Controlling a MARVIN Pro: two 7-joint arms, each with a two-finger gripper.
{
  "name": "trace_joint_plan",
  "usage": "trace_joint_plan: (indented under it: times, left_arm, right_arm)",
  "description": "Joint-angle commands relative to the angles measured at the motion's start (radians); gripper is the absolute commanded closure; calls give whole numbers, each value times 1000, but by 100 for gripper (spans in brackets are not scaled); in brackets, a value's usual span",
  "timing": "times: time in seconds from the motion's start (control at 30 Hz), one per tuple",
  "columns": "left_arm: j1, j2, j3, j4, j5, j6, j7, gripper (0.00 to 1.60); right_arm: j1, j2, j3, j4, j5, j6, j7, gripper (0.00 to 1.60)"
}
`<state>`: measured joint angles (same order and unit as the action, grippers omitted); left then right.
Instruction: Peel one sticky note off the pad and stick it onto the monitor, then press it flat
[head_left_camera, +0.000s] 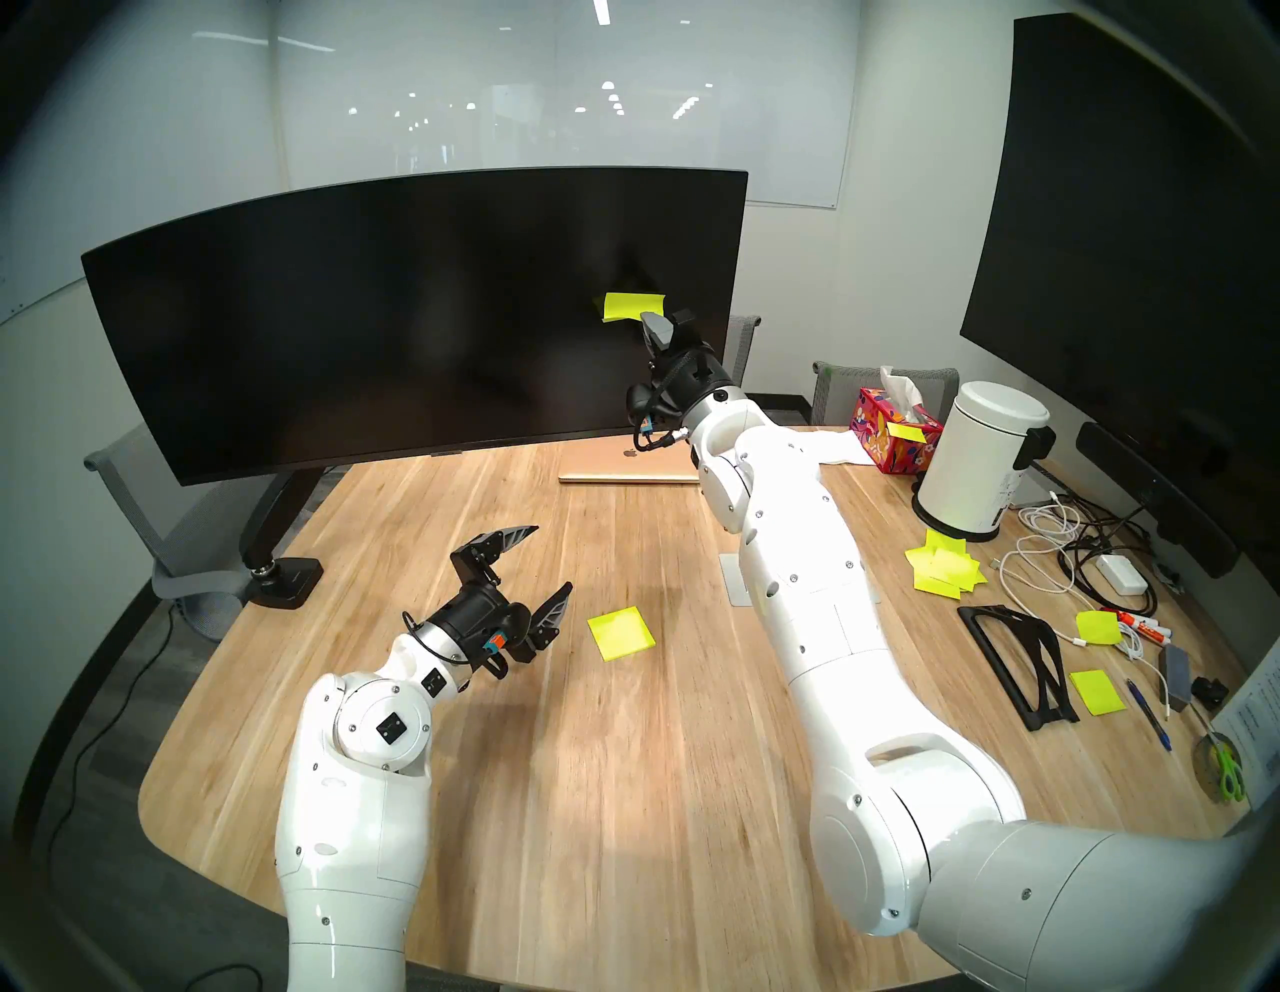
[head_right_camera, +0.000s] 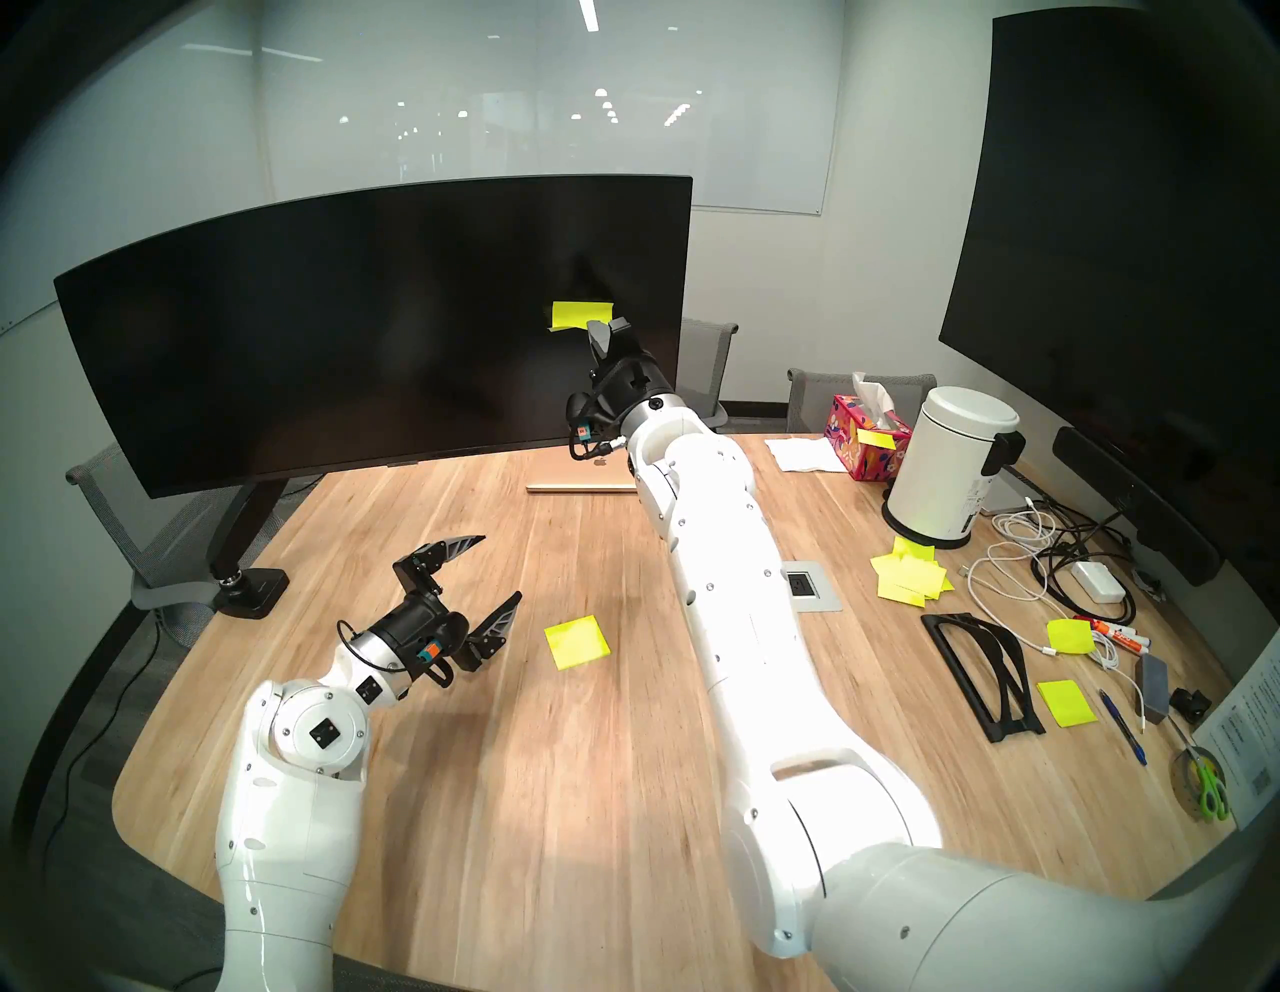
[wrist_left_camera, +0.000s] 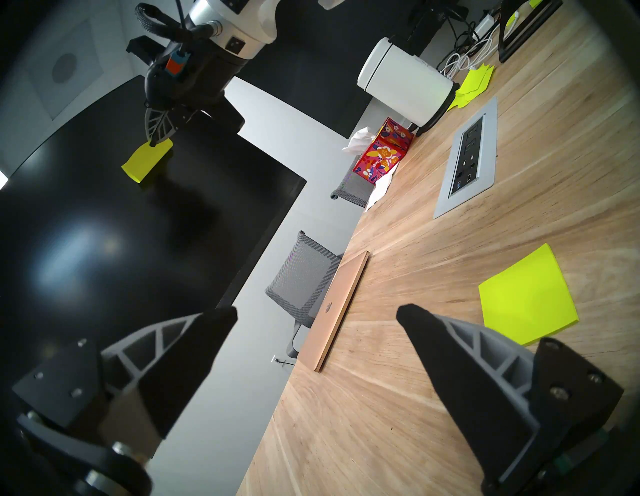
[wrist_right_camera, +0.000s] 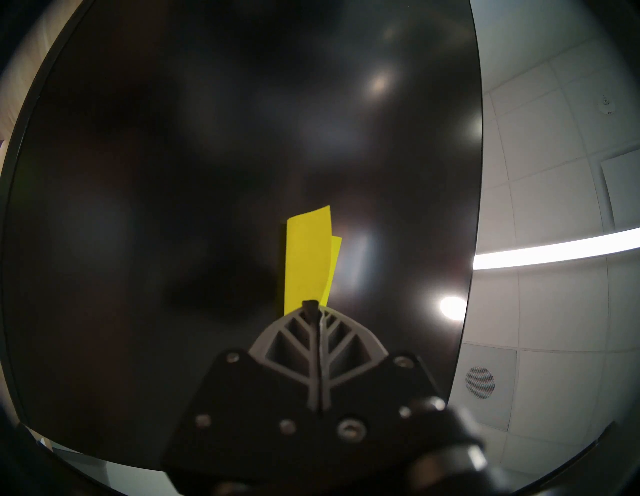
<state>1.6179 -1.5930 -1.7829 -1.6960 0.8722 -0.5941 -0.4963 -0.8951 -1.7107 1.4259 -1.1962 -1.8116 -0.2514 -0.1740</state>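
Note:
My right gripper (head_left_camera: 656, 325) is raised before the right part of the wide curved black monitor (head_left_camera: 388, 312) and is shut on the right edge of a neon yellow-green sticky note (head_left_camera: 632, 306). The note (wrist_right_camera: 306, 256) sticks out to the left from the closed fingertips, close to the screen; whether it touches the glass I cannot tell. It also shows in the left wrist view (wrist_left_camera: 145, 160). The pad (head_left_camera: 621, 632) lies flat on the wooden table (head_left_camera: 623, 796). My left gripper (head_left_camera: 550, 564) is open and empty, hovering just left of the pad (wrist_left_camera: 526, 294).
A closed gold laptop (head_left_camera: 627, 467) lies under the monitor's right end. A tall flat black screen (head_left_camera: 1136, 228), white bin (head_left_camera: 983, 461), tissue box (head_left_camera: 890, 429), messy pile of yellow sheets (head_left_camera: 945, 571), cables, black stand (head_left_camera: 1018, 658) and pens crowd the right side. A power socket panel (head_right_camera: 807, 585) is set in the table.

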Motion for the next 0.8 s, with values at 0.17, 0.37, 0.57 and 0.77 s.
trace_joint_plan:
  times: [0.17,0.37,0.57,0.77]
  left_arm:
    - [-6,0,-2,-18,1,0,5,0]
    - [-6,0,-2,-18,1,0,5,0]
    - [-6,0,-2,-18,1,-1,5,0]
    - [-6,0,-2,-18,1,-1,4,0]
  right_arm:
    - [9,-10,2,-32,10,-1,3,160]
    - [-5,-14,0,-50,7,9,13,140]
    - [-35,-16,3,-94,21,-11,55,0]
    - [-92,-17,11,-172,46,-33,123,0]
